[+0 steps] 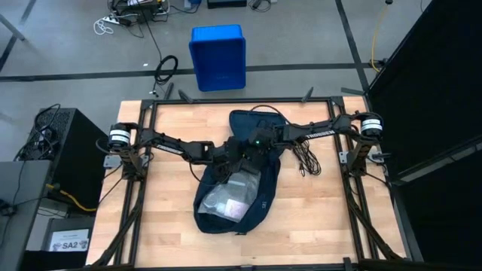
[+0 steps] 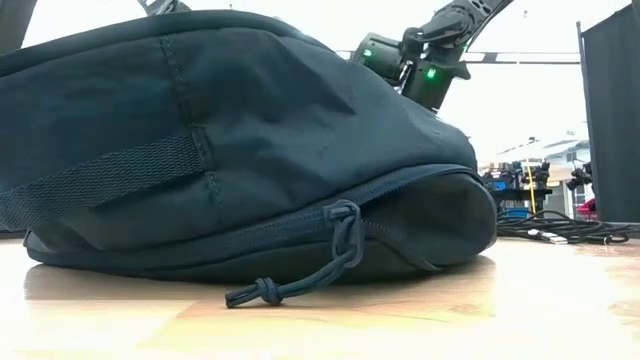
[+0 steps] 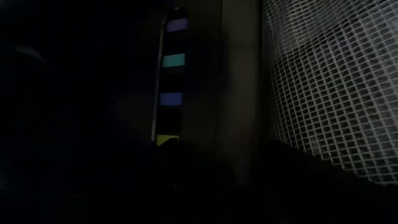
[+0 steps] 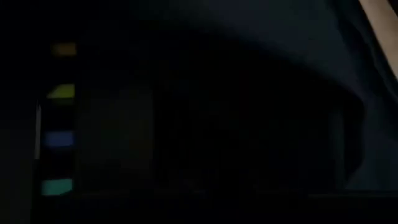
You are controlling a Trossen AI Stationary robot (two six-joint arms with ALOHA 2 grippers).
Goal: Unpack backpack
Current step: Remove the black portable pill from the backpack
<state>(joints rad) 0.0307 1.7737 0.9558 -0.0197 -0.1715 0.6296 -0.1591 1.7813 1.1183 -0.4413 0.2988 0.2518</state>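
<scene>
One dark navy backpack (image 1: 239, 184) lies unzipped (clear bag (image 1: 230, 197) inside).

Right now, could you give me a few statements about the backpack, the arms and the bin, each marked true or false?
1. The backpack lies on the wooden table. True.
2. The blue bin stands on the table beside the backpack. False: it stands on the floor beyond the table.
3. Both arms meet over the backpack. True.
4. The backpack is zipped fully shut. False: it gapes, showing a clear plastic bag inside.
5. A black cable lies on the table beside the backpack. True.
</scene>
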